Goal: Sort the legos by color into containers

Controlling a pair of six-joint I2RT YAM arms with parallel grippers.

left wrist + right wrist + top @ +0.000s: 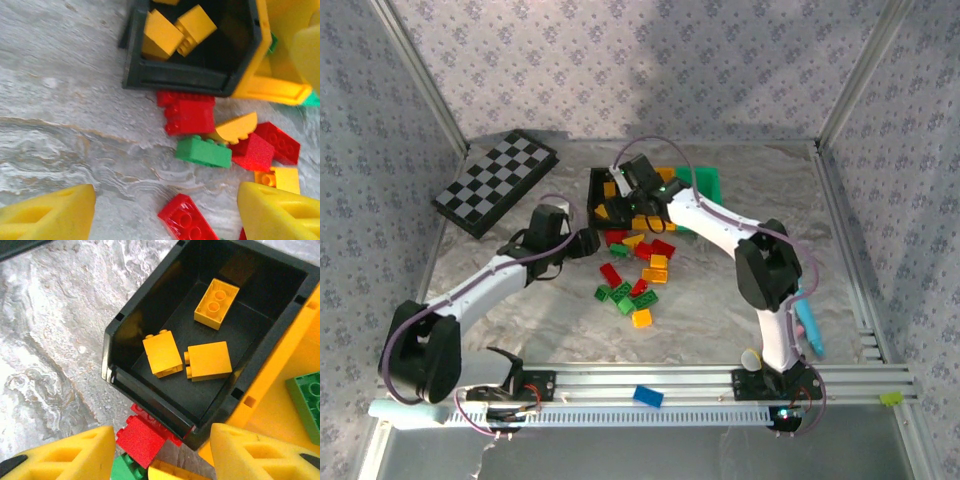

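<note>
Three containers stand in a row at the back: a black bin [595, 190], a yellow bin [665, 177] and a green bin [708, 183]. My right gripper [162, 455] hangs open over the near corner of the black bin [135, 385], with nothing between its fingers. Three yellow legos [209, 360] lie inside that bin. A green brick [307, 400] lies in the yellow bin [280, 405]. Red, green and yellow legos [635, 275] are scattered in front of the bins. My left gripper [165, 215] is open low over the table, with nothing between its fingers.
A checkered board [495, 183] lies at the back left. A lone blue brick [648, 396] sits on the front rail, and a teal tool [808, 325] lies near the right arm's base. Metal frame rails edge the table at the front and right.
</note>
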